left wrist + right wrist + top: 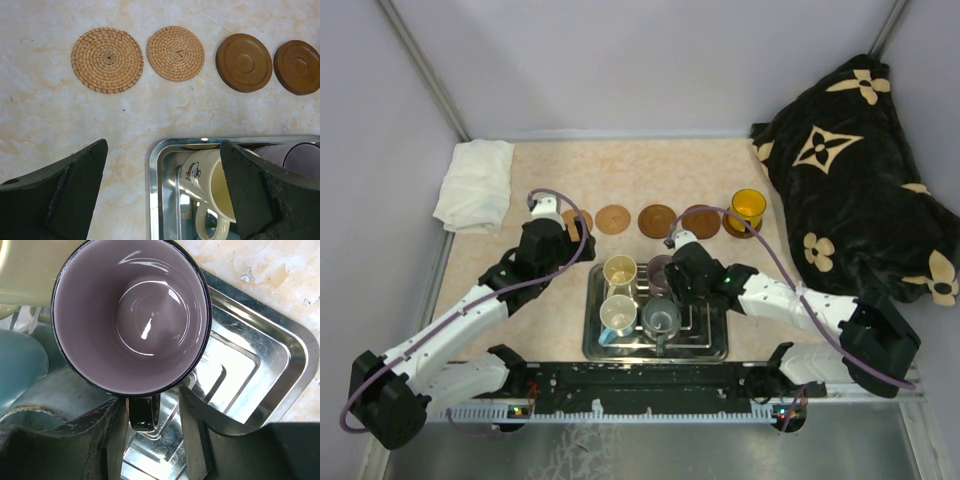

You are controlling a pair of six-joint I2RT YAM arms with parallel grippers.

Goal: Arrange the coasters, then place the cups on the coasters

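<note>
We have the orange-yellow cup (748, 205) on its coaster (734, 232) beyond the tray (591, 340), with four still inside. The right pincer (152, 407) straddles the purple cup (132, 315) handle unclenched, and the left pincer (164, 147) is released.

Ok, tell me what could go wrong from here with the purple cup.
One: the right end effector straddles only the thin handle of the purple cup, so the cup could swing or slip once lifted. Two: the cream cup stands close beside it in the tray and could get knocked.
</note>
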